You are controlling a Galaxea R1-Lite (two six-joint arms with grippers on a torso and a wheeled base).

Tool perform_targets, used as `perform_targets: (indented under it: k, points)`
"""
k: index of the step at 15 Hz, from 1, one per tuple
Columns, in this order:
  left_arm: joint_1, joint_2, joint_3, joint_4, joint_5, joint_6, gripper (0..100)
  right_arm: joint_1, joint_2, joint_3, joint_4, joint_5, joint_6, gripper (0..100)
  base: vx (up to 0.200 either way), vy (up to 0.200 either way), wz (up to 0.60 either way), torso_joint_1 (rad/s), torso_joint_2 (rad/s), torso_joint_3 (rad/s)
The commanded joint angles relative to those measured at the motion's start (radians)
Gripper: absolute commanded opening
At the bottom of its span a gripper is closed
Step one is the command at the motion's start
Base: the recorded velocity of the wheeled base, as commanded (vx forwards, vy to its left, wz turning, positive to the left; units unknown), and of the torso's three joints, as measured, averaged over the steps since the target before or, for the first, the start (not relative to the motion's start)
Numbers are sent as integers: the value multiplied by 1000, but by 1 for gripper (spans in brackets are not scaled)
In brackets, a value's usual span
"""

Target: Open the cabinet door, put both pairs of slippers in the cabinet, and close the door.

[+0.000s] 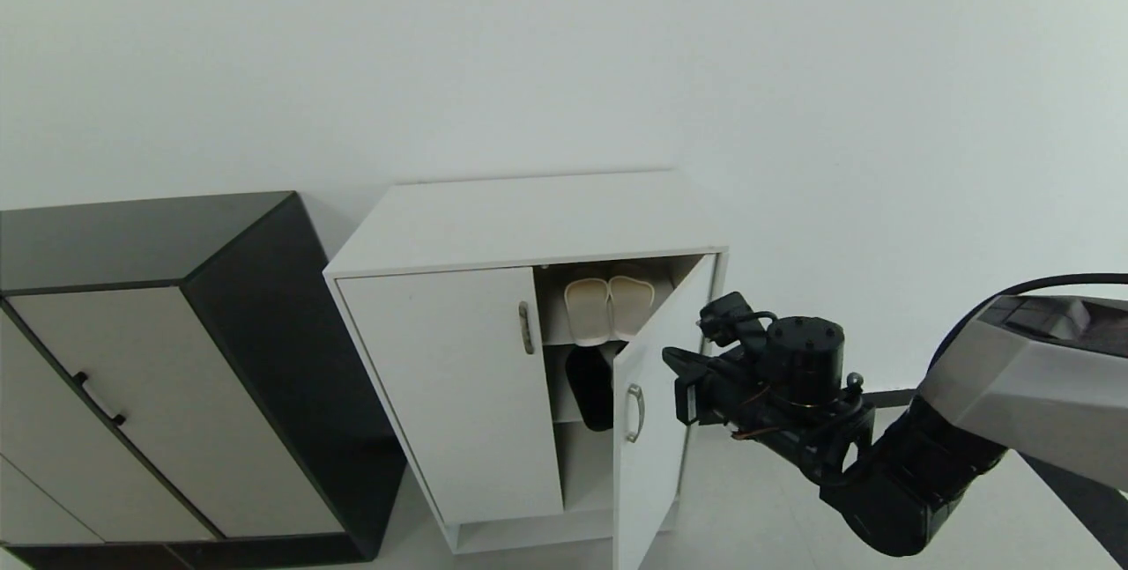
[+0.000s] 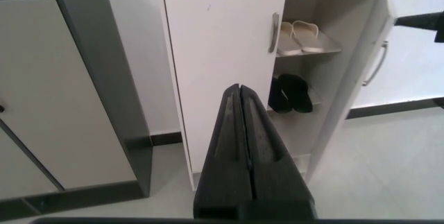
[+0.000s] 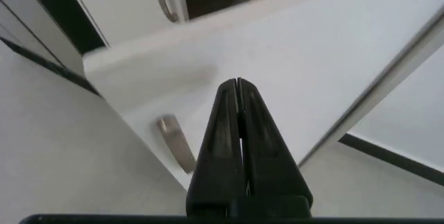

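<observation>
The white cabinet (image 1: 529, 218) stands on a pale floor (image 1: 749, 499) against a plain wall (image 1: 564, 50), beside a dark cabinet (image 1: 132, 359). Its right door (image 1: 652, 464) hangs partly open. The cream slippers (image 1: 608, 307) lie side by side on the top shelf, long axes running front to back, and the black slippers (image 1: 592, 385) lie on the shelf below. The right hand (image 3: 239, 82), fingers pressed together, points at the door's outer face above the handle (image 3: 177, 141). The left hand (image 2: 240, 89), also pressed together, sits well back from the cabinet.
</observation>
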Motion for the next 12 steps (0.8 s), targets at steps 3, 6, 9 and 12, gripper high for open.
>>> perform_targets:
  k: [3,6,9,12]
  points:
    - [0,1,0,0,0,0,0,-25,-93,224,-64,255,-47,0,0,0,0,0,0,0]
    - [0,1,0,0,0,1,0,-63,-116,324,-67,405,-134,0,200,0,0,-6,-2,2]
    - [0,1,0,0,0,1,0,-65,-116,336,-68,404,-146,0,200,0,0,4,5,4]
    - [0,1,0,0,0,1,0,-65,-114,332,-67,405,-146,0,200,0,0,4,4,6]
